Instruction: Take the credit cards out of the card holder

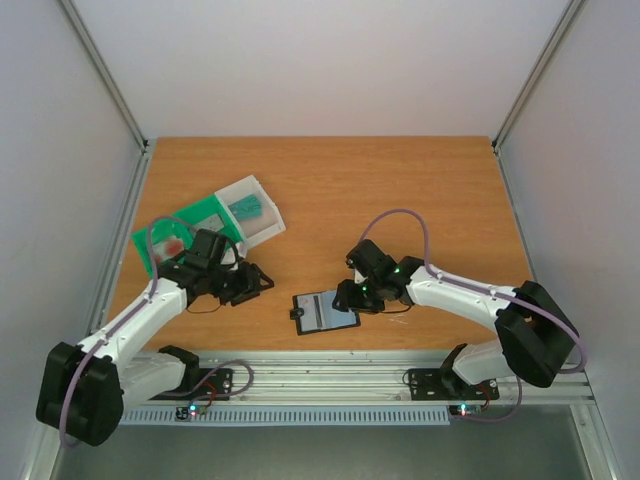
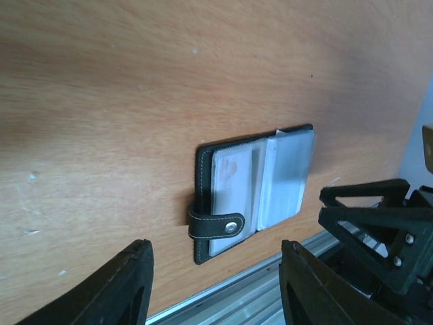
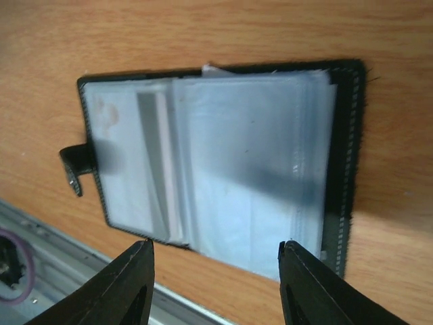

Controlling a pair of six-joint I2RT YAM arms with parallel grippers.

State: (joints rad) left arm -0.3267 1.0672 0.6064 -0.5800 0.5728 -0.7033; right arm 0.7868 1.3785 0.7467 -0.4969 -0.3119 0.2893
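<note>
The black card holder [image 1: 324, 312] lies open on the wood near the front edge, its snap tab [image 2: 216, 227] folded over one side. Its greyish-blue clear sleeves [image 3: 230, 162] face up; I cannot tell whether any card is in them. Teal credit cards [image 1: 245, 208] and a reddish one [image 1: 176, 245] lie in the tray. My left gripper [image 2: 215, 281] stands open to the left of the card holder [image 2: 254, 189], apart from it and holding nothing. My right gripper [image 3: 216, 274] hangs open just over the right part of the card holder [image 3: 345, 135], nothing between its fingers.
The green-and-white sorting tray [image 1: 200, 215] sits at the back left, behind my left arm. A metal rail [image 1: 330, 365] runs along the table's front edge, close to the holder. Bare wood stretches behind and to the right.
</note>
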